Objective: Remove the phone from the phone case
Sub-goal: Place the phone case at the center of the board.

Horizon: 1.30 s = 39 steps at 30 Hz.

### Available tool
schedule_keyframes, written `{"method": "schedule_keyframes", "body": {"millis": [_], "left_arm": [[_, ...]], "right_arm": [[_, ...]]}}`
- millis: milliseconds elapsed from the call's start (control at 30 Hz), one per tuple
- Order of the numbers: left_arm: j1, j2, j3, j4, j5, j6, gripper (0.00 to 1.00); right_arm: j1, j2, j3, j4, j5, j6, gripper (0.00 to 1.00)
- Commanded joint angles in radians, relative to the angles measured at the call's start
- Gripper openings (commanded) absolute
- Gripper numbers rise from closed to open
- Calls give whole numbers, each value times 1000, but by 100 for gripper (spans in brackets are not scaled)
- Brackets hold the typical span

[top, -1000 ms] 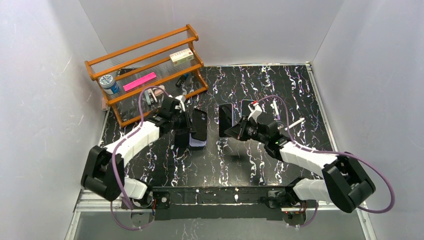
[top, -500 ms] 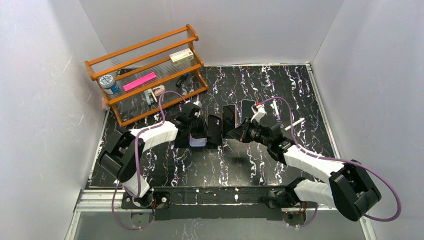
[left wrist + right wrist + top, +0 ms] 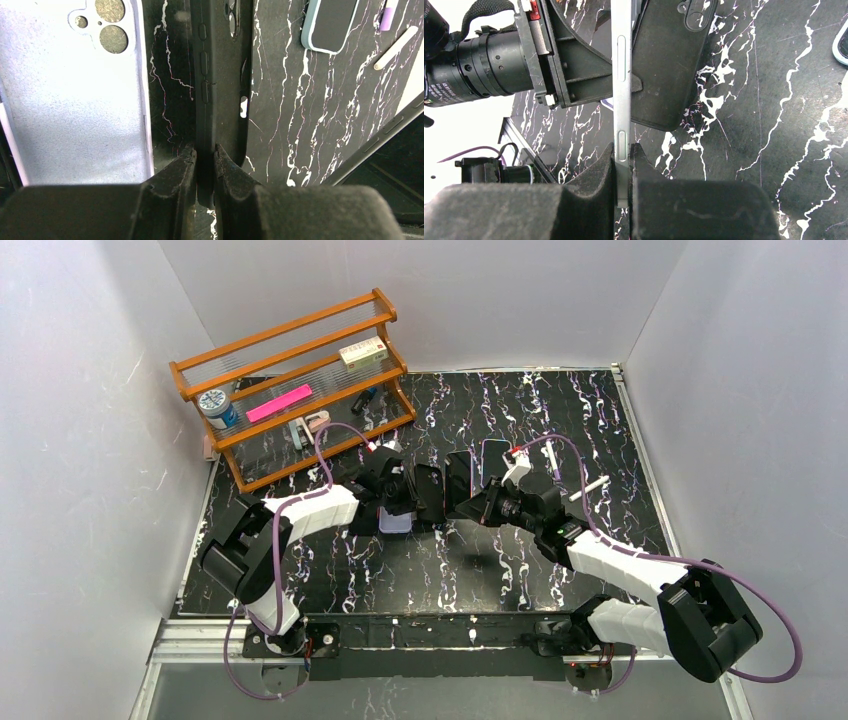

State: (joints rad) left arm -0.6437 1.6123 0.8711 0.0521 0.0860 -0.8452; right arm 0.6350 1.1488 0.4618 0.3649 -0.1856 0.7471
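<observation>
My left gripper (image 3: 408, 498) is shut on the edge of the empty black phone case (image 3: 429, 496) and holds it upright over the table. In the left wrist view the case (image 3: 220, 75) runs edge-on up from my jaws (image 3: 205, 155). My right gripper (image 3: 480, 506) is shut on the phone (image 3: 458, 478), also held upright. In the right wrist view its silver edge (image 3: 622, 75) rises from my jaws (image 3: 623, 152). The black case (image 3: 669, 65) stands right beside the phone, face to face. The phone is outside the case.
A lavender case (image 3: 396, 523) lies flat on the table under my left gripper. A second phone in a pale blue case (image 3: 494, 454) and a white stick (image 3: 590, 487) lie behind the right arm. A wooden rack (image 3: 290, 385) with small items stands at the back left.
My left arm has swung right, carrying the black case from well apart to right beside the phone. My right gripper has shifted slightly right with the phone.
</observation>
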Motion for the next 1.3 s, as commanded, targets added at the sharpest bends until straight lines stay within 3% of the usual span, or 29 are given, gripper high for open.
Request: {"method": "schedule_keyframes", "body": {"millis": [0, 267, 733, 933, 1033, 1100, 1267], "left_arm": [[-7, 0, -10, -2, -17, -2, 12], [-8, -16, 2, -84, -48, 20, 17], [-8, -84, 12, -140, -66, 35, 43], [-7, -187, 17, -190, -114, 51, 65], [-7, -237, 19, -183, -110, 33, 81], [-7, -267, 26, -178, -98, 18, 97], [-8, -275, 60, -161, -56, -3, 98]], "right_arm": [[-4, -19, 12, 87, -6, -12, 1], [-4, -18, 11, 90, -10, -10, 1], [-3, -7, 22, 94, -35, -11, 1], [-3, 30, 27, 128, -90, 4, 1], [-2, 58, 23, 164, -116, 18, 1], [7, 78, 24, 185, -127, 21, 1], [48, 130, 41, 220, -121, 23, 1]]}}
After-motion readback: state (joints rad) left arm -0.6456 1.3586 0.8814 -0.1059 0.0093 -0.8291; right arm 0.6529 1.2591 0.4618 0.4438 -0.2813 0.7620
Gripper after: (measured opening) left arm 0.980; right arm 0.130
